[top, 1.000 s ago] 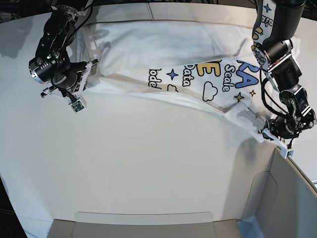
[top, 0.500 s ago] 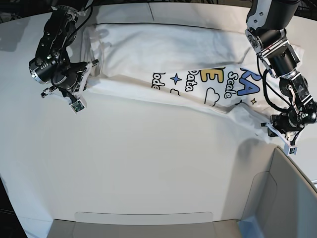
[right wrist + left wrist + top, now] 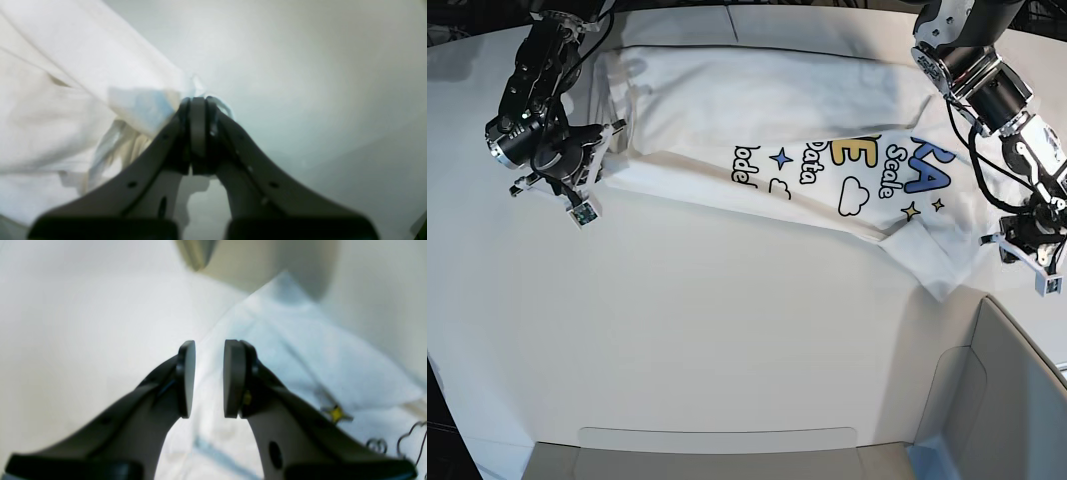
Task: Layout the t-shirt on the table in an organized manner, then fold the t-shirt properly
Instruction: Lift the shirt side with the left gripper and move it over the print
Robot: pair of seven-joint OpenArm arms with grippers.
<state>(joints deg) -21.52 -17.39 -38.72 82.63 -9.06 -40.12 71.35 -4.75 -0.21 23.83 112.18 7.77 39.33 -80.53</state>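
T-shirt point(image 3: 767, 120) spread across far side of table point(image 3: 727, 340) (grey panel point(image 3: 1007, 400) at near-right corner).

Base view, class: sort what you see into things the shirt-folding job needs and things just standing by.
Belongs to the job:
t-shirt
table
left gripper
right gripper

Just standing by:
grey panels at the near edge and corner

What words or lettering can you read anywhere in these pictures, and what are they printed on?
"Scale": black script on the t-shirt, base view.
"Data": black script on the shirt, left of a big yellow "E".
"ode": black letters at the print's left end, cut off by a fold.
"A": large blue letter, the rest hidden by a fold.
Wrist views: print too blurred to read.
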